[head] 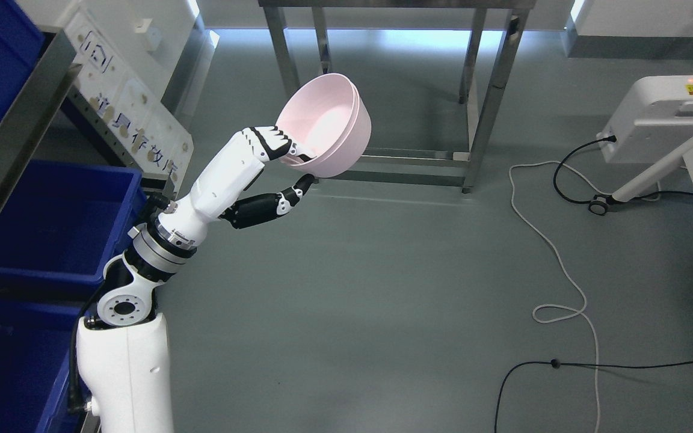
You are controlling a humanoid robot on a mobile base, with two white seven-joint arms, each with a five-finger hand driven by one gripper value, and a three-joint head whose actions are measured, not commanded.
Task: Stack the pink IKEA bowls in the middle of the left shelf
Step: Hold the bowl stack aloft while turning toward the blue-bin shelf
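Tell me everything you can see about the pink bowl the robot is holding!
The pink bowl is pale, smooth and looks like plastic. A double line along its rim suggests two bowls nested together. It is tipped on its side, with the empty inside facing the camera. The robot's left hand holds it up in the air above the grey floor, fingers hooked over the lower rim and the thumb pressing underneath. Nothing else touches it. A metal table frame stands behind it.

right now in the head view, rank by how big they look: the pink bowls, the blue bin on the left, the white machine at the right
1. blue bin, nearest the camera, so partly flattered
2. white machine, cut off by the picture edge
3. pink bowls, held in the left hand
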